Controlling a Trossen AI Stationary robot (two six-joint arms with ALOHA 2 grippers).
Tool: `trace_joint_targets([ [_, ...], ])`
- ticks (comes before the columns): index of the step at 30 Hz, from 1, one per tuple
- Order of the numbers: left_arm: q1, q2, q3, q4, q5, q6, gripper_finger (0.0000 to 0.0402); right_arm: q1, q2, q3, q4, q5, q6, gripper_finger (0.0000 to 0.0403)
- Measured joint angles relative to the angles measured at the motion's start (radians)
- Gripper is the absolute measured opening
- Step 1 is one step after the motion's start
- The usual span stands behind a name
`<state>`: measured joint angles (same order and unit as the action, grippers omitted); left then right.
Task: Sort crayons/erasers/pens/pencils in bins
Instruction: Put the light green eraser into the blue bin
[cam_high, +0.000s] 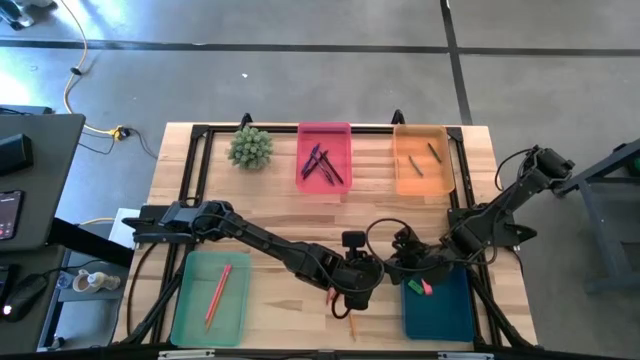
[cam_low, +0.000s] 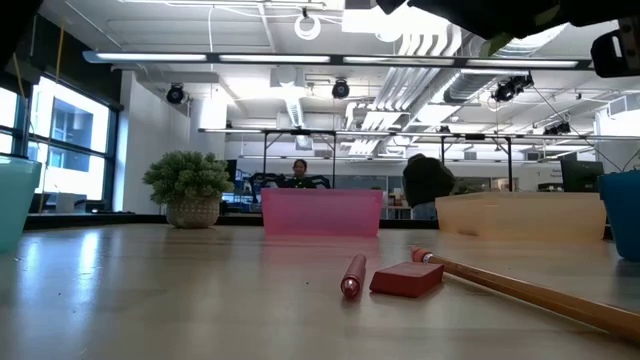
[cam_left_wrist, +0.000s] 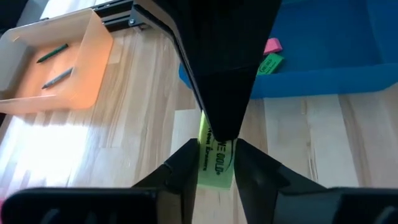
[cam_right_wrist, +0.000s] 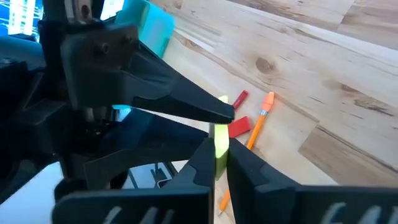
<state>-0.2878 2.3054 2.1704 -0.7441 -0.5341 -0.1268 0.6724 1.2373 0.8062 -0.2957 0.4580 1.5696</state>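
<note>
Left wrist view shows a handover above the table beside the blue bin (cam_left_wrist: 348, 74); both grippers pinch the yellow-green eraser (cam_left_wrist: 214, 163); next, probably, left gripper (cam_left_wrist: 214, 171) lets go, right gripper (cam_right_wrist: 217, 158) carries it over.

Overhead straight down, low camera level across worktop (cam_high: 290, 215), both wrist cameras close on yellow-green eraser (cam_left_wrist: 214, 163)
</note>
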Motion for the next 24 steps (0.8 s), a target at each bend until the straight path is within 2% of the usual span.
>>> trace_joint_targets([
  [8, -0.001, 0.000, 0.000, 0.003, 0.082, -0.003, 0.0150, 0.000, 0.001, -0.003, -0.077, -0.007, 0.000, 0.0003],
  [13, -0.001, 0.000, 0.000, -0.059, 0.055, -0.030, 0.0182, 0.002, -0.015, -0.003, -0.165, -0.047, 0.000, 0.0003],
  [24, 0.005, -0.041, 0.001, -0.352, 0.054, -0.184, 0.0174, 0.072, -0.131, -0.003, -0.363, -0.057, 0.000, 0.0003],
])
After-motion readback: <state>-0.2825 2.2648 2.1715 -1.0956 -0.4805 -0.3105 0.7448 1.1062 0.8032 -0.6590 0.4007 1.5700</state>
